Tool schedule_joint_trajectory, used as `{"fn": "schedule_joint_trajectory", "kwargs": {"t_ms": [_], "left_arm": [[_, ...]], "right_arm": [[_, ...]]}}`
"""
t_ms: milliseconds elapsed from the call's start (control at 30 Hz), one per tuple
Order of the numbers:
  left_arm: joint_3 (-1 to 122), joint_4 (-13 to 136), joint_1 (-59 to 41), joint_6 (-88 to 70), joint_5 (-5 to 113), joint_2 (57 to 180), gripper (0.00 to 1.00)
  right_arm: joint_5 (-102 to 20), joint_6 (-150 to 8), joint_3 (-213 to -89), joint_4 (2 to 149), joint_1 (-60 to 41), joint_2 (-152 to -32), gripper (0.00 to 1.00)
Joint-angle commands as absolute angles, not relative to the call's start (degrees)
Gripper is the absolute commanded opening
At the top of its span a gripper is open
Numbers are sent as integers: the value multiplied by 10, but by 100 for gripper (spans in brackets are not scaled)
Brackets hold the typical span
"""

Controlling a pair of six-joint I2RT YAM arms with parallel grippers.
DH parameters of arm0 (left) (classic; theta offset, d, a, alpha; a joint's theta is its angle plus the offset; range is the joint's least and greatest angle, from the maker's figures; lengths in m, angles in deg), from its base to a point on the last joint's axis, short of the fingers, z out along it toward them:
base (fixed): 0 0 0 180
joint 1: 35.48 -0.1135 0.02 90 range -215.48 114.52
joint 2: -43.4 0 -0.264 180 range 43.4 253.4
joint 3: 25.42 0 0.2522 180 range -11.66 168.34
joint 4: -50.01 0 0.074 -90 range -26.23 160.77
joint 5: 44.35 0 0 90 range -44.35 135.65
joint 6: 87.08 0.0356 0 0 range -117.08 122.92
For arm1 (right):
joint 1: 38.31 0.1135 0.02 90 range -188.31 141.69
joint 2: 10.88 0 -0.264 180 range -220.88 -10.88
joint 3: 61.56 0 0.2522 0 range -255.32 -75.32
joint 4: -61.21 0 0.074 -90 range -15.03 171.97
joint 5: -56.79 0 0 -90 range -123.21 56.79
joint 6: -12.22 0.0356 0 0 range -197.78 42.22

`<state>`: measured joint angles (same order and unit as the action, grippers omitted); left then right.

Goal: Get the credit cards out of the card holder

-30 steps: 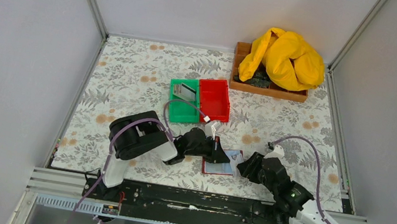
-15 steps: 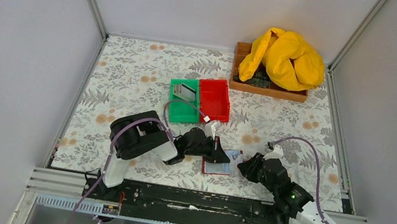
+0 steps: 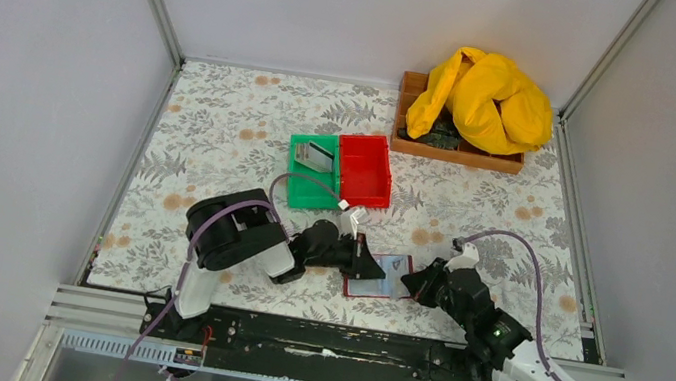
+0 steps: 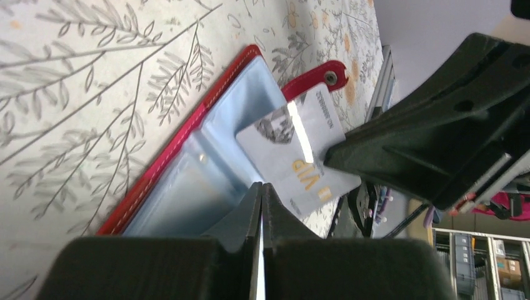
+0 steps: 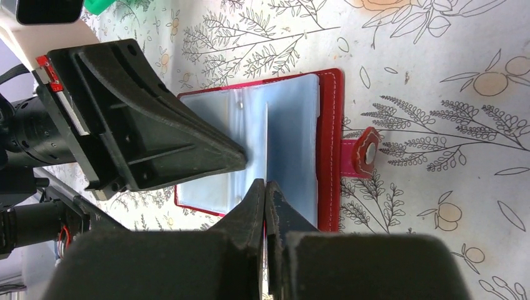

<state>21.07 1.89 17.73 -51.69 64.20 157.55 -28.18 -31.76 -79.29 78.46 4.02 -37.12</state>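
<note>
Holding the open card holder (image 5: 328,144) down by the table (image 3: 221,133)'s near edge with my closed left gripper (image 4: 261,187), I am pinching a fully out credit card (image 4: 300,156) in my right gripper (image 5: 265,185), next needing to move it away.

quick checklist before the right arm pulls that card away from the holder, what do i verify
1. Right gripper shut on the card, which shows edge-on between its fingers: ok.
2. Left gripper shut, tips down on the inner face of the card holder to pin it: ok.
3. Card holder open and flat on the table: ok.
4. Card fully out of the card holder: ok.
5. More cards left inside: cannot tell.
</note>
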Motion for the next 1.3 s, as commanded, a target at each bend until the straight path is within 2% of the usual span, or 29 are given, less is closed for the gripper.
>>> {"fn": "schedule_joint_trajectory", "kwargs": {"t_ms": [0,133,233,333,767,1000,1267], "left_arm": [[168,-94,160,-552,693,1560,10],[155,-245,137,-589,789,1567,33],[163,-280,118,-595,852,1571,40],[156,-277,107,-556,872,1546,34],[167,-265,47,-502,961,1517,36],[162,-270,49,-495,984,1521,44],[159,-275,85,-489,1019,1504,46]], "right_arm": [[-269,-348,-820,789,38,-354,0],[-289,-383,-842,813,38,-321,0],[-348,-404,-855,827,38,-303,0],[-403,-412,-862,839,38,-285,0],[-530,-417,-870,846,38,-231,0],[-554,-398,-851,800,38,-230,0],[-546,-409,-850,781,38,-257,0]]}}
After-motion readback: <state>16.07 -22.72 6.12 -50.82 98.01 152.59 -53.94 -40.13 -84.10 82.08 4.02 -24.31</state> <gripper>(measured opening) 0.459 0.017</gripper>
